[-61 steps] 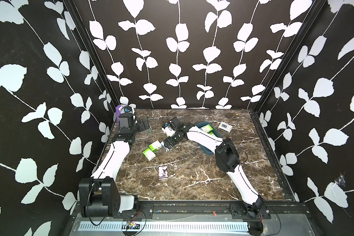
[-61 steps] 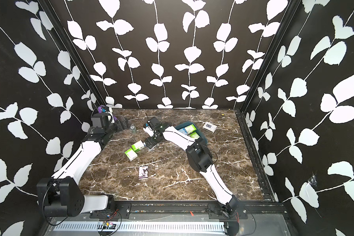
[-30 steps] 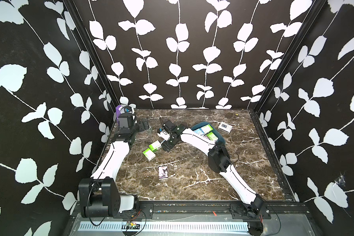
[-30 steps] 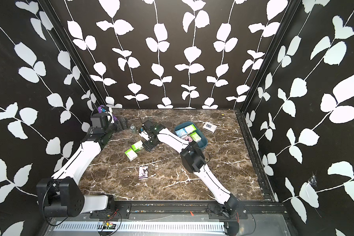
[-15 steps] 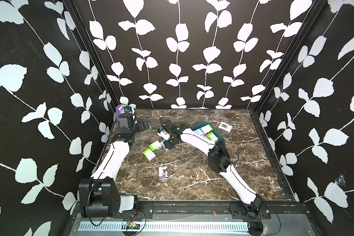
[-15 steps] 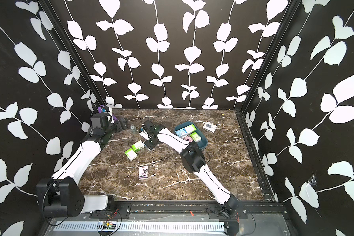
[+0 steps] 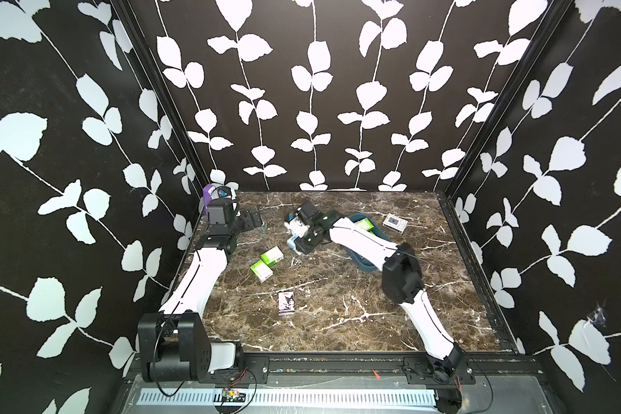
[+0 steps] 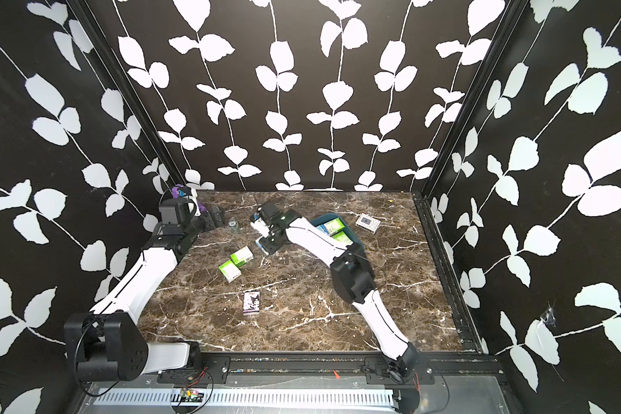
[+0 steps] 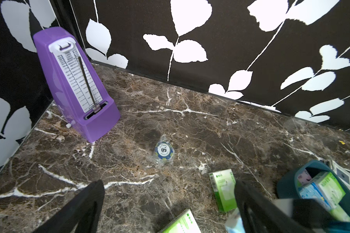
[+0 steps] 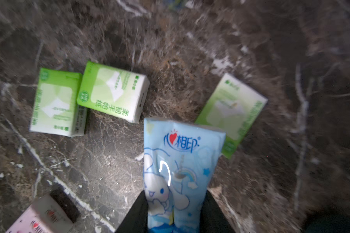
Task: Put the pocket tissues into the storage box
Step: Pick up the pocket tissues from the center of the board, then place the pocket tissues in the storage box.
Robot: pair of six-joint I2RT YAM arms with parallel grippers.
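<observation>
Marble top (image 10: 109, 171): right tool (image 10: 175, 209) grips blue 心相印 pack (image 10: 182, 157).

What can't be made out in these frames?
storage box: right arm covers part in both top views; pack count inside unclear.
Pink-white pack: cut off by right wrist view's corner.
Blurred green pack: print unreadable, right wrist view.
Gadget screen: too small, top views.
</observation>
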